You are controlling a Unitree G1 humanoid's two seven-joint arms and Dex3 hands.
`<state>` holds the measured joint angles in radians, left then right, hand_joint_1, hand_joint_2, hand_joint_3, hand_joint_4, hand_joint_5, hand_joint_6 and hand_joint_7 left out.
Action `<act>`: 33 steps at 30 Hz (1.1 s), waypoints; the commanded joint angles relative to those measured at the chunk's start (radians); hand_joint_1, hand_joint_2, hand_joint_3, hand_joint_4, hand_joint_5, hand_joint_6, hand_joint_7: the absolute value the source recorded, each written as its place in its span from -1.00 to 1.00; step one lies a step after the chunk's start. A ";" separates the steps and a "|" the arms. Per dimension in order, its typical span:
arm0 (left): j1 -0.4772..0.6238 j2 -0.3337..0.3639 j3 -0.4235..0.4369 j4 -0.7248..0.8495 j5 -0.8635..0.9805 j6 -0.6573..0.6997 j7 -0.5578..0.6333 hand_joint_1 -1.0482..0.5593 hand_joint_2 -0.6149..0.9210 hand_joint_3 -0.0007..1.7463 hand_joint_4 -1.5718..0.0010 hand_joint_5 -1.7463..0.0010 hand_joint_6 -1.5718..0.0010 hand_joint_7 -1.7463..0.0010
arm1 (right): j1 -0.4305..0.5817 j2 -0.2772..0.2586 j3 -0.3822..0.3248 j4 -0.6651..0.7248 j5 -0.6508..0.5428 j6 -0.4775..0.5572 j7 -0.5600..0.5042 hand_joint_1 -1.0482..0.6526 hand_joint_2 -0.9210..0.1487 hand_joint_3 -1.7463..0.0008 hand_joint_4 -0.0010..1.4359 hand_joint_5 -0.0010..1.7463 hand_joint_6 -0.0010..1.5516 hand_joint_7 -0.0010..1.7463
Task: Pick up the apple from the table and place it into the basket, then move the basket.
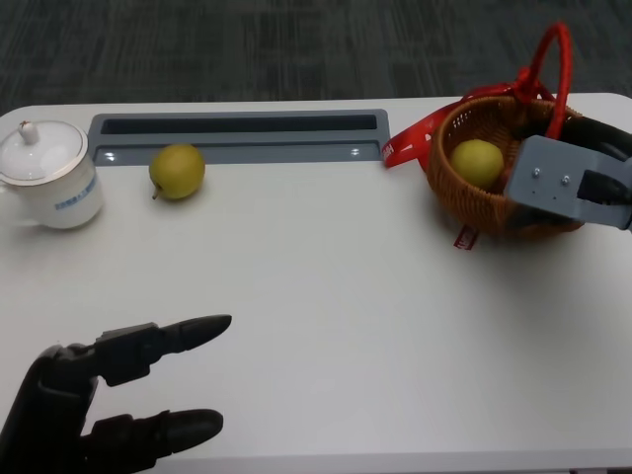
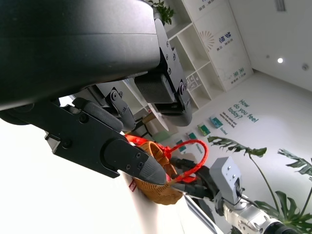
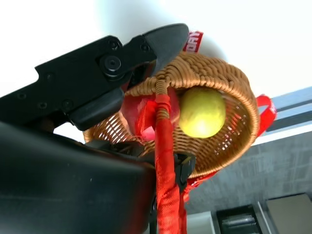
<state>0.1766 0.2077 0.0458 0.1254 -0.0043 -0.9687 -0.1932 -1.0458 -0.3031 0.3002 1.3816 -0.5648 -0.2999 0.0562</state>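
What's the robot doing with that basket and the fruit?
The robot's right hand is at the wicker basket by its red handle, and a yellow-green apple already sits inside. Its left hand hovers open over the white table, holding nothing. Another apple lies near a white lidded cup.

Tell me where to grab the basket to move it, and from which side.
Take the basket by its red-wrapped handle, coming from above: it arches upright over the rim, clear of the apple inside. The right robot hand is already at the basket's right side, nearest that handle.
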 commanded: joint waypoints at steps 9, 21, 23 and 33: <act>-0.024 0.008 0.003 0.018 -0.014 -0.026 0.000 -0.29 0.86 -1.00 -0.25 0.96 -0.15 0.98 | -0.016 -0.080 0.058 -0.017 -0.063 -0.014 -0.034 -0.88 -0.76 0.99 -0.59 -0.99 -0.63 -1.00; -0.015 0.008 -0.008 0.004 -0.036 -0.029 -0.007 -0.27 0.85 -1.00 -0.27 0.96 -0.17 0.98 | -0.014 -0.156 0.111 -0.008 -0.124 0.001 -0.101 -0.98 -0.77 0.99 -0.57 -1.00 -0.60 -0.99; -0.013 0.011 -0.009 0.001 -0.039 -0.027 -0.010 -0.27 0.85 -1.00 -0.27 0.96 -0.17 0.98 | -0.006 -0.171 0.105 -0.006 -0.119 -0.001 -0.102 -0.99 -0.82 0.98 -0.60 -1.00 -0.63 -1.00; -0.017 0.017 -0.007 0.003 -0.037 -0.035 -0.012 -0.27 0.85 -1.00 -0.27 0.96 -0.19 0.99 | 0.034 -0.248 0.062 -0.016 -0.078 -0.047 -0.132 -0.86 -0.77 1.00 -0.60 -0.99 -0.64 -0.99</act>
<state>0.1571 0.2068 0.0344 0.1298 -0.0323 -0.9924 -0.1945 -1.0310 -0.5177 0.3793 1.3749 -0.6654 -0.3334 -0.0644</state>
